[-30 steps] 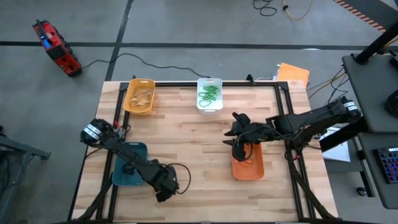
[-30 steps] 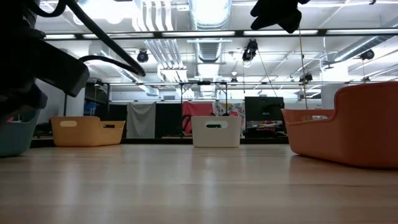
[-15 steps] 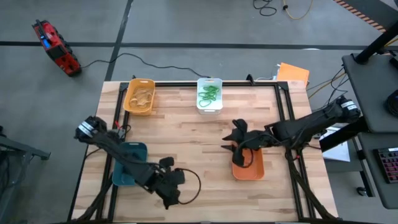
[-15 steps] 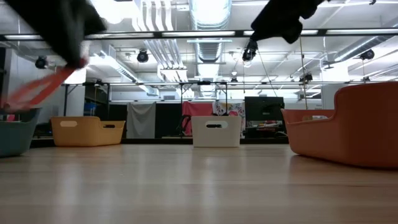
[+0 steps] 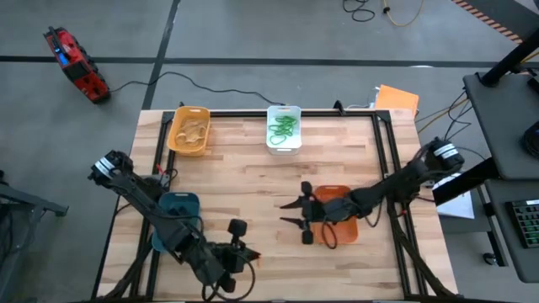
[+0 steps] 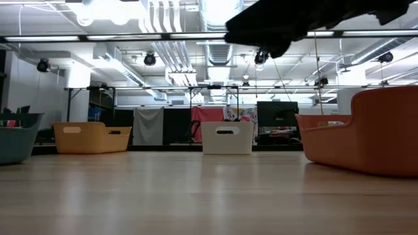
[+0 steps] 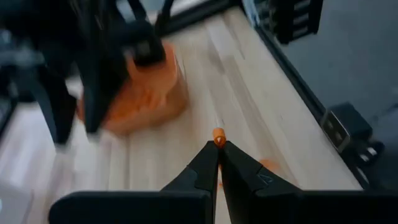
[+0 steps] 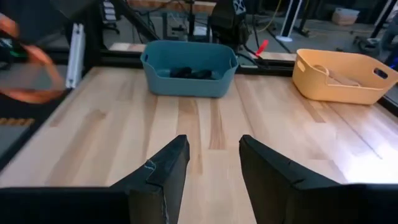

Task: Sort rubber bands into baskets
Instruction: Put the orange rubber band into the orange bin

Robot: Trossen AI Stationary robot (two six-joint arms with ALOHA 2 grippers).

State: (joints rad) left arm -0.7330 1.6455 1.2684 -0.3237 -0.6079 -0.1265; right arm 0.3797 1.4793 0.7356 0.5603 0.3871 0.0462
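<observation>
At the table's near edge my left gripper is shut on an orange rubber band. My right gripper is open and holds nothing. It hovers just left of the orange basket and points toward the teal basket. The teal basket holds dark bands. The yellow basket with tan bands and the white basket with green bands stand along the far edge. In the low view only my right arm shows, at the top. My left gripper pinches the orange band between its two fingertips, where a small bit of orange shows at the very ends. The rest of the band hangs as a slack loop below the fingers, clear of the table.
Bare wooden tabletop lies between the four baskets. A black frame rail runs along the table's far edge. Beyond the table, a red device and cables lie on the floor, and an orange sheet lies off the far right corner.
My left gripper has risen from the tabletop near the front edge with the orange band, drifted a little toward the right edge and rolled. My right gripper has come down from above the orange basket and moved toward the table's left, tipping closer to level.
</observation>
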